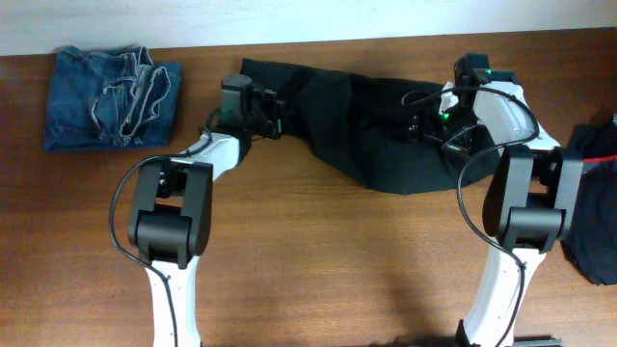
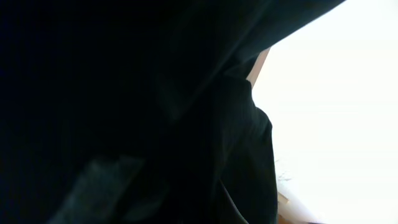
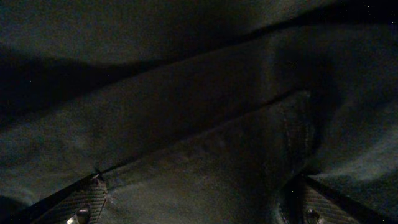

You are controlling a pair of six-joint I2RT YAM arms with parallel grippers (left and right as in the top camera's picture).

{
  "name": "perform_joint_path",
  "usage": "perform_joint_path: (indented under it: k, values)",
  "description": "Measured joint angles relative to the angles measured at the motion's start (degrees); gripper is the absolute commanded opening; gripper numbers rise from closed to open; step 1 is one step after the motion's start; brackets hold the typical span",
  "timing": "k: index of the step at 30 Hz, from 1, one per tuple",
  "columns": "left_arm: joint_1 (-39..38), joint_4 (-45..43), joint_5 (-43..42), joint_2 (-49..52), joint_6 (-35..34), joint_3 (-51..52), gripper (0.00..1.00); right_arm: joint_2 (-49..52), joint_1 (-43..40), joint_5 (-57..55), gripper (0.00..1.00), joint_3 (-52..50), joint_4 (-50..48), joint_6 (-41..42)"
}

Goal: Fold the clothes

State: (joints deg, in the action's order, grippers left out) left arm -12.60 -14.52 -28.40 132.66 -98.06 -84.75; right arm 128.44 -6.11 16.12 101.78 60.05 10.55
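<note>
Brown wooden table [image 1: 337, 260], folded blue jeans [image 1: 111, 96] far left, black trousers [image 1: 357, 130] crumpled centre, dark garment [image 1: 593, 231] right edge

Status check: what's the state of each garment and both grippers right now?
black trousers: rumpled, stretched across the far side of the table, not neatly folded.
blue jeans: folded, lying far left, nothing touching them.
dark garment with reddish band: heaped at the right edge, partly out of frame.
left gripper: at the trousers' left end; jaws closed on the fabric.
right gripper: open, fingers spread over trouser fabric.

left gripper [image 1: 273, 112] fingertips closed on black trousers [image 1: 371, 130]
</note>
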Motion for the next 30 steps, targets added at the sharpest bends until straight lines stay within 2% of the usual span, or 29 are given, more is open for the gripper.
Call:
perform_joint_path:
  k: [4, 9, 20, 30]
  values:
    - [3.1, 0.2, -3.1, 0.0, 6.0, 0.0, 0.01, 0.0, 0.2, -0.6, 0.99, 0.0, 0.3, 0.0]
    - [5.5, 0.2, -5.2, 0.0, 10.1, 0.0, 0.01, 0.0, 0.5, -2.8, 0.99, 0.0, 1.1, 0.0]
    - [10.5, 0.5, -9.9, 0.1, 18.5, -0.8, 0.01, 0.0, 0.9, -7.0, 0.99, 0.0, 1.3, 0.2]
    - [14.0, 2.9, -15.0, 0.1, 22.9, -1.0, 0.02, -1.0, 1.6, -8.4, 0.99, -2.7, -1.4, 2.0]
